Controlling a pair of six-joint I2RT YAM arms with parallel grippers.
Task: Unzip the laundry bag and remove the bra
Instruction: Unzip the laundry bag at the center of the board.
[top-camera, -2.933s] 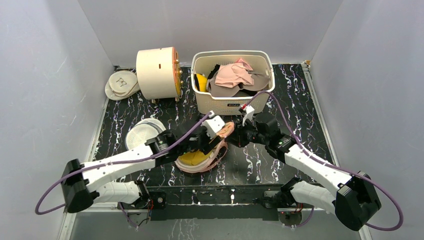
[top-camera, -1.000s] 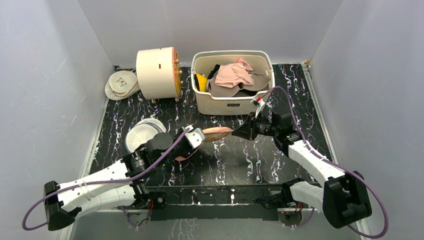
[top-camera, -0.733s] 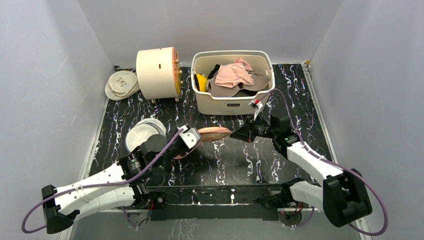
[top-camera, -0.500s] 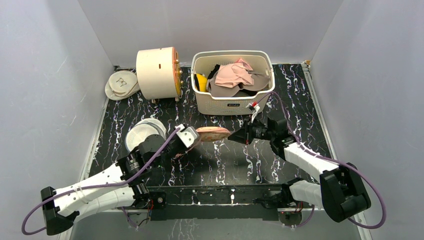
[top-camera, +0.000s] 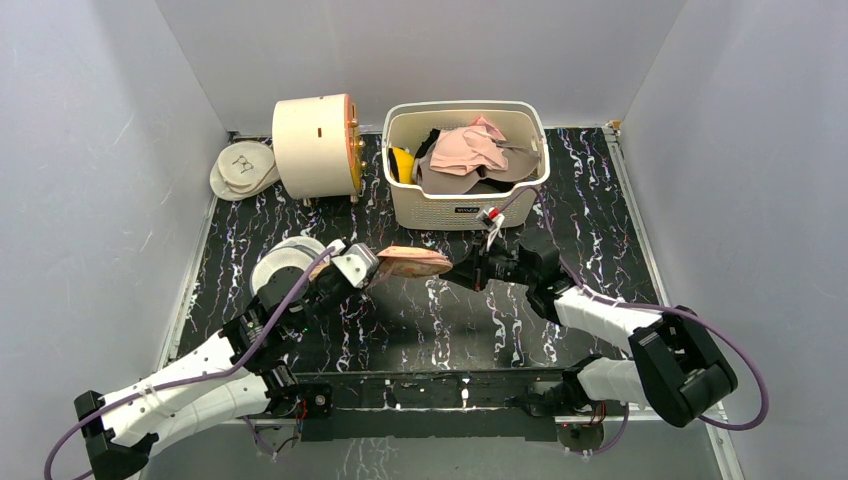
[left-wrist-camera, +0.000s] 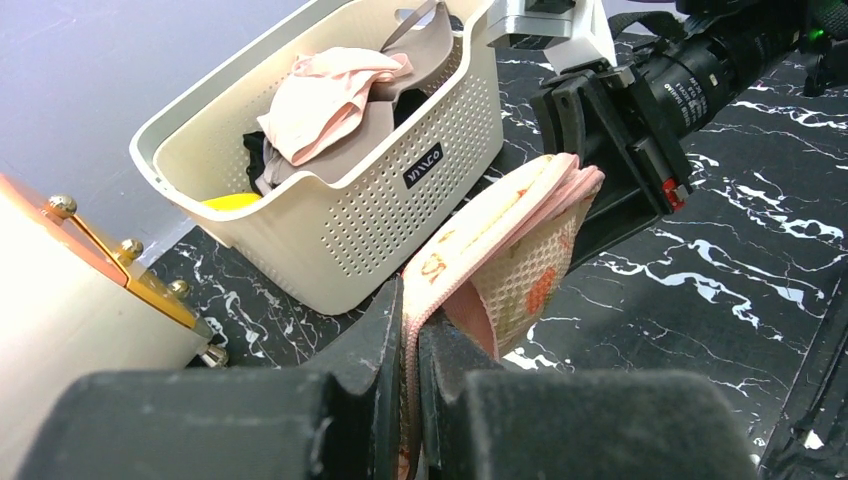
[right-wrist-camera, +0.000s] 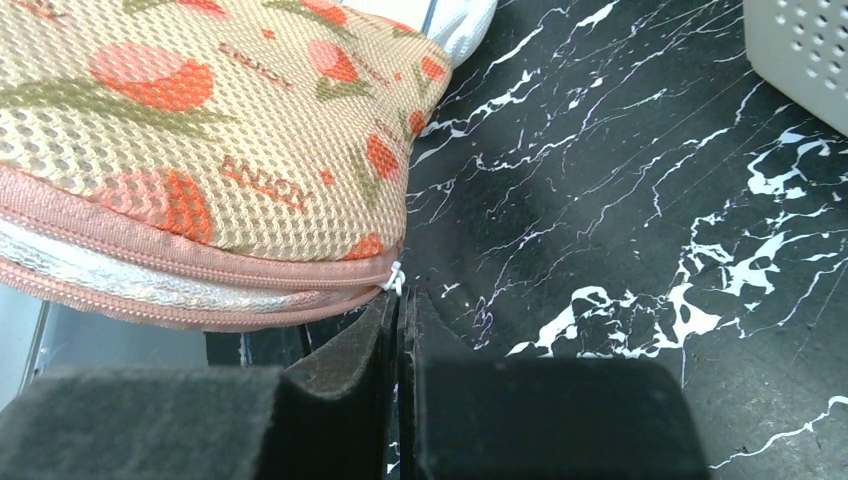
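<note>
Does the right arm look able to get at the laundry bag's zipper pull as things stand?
Probably yes: the right gripper is shut right at the zipper pull, seemingly pinching it, nothing between, while the left gripper holds the laundry bag up.

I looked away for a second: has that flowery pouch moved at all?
Yes. The laundry bag has shifted slightly left along the front of the white basket.

Black marbled table (top-camera: 600, 200): basket (top-camera: 466, 205), cream drum (top-camera: 312, 146), white discs (top-camera: 270, 271), perhaps mesh.
</note>
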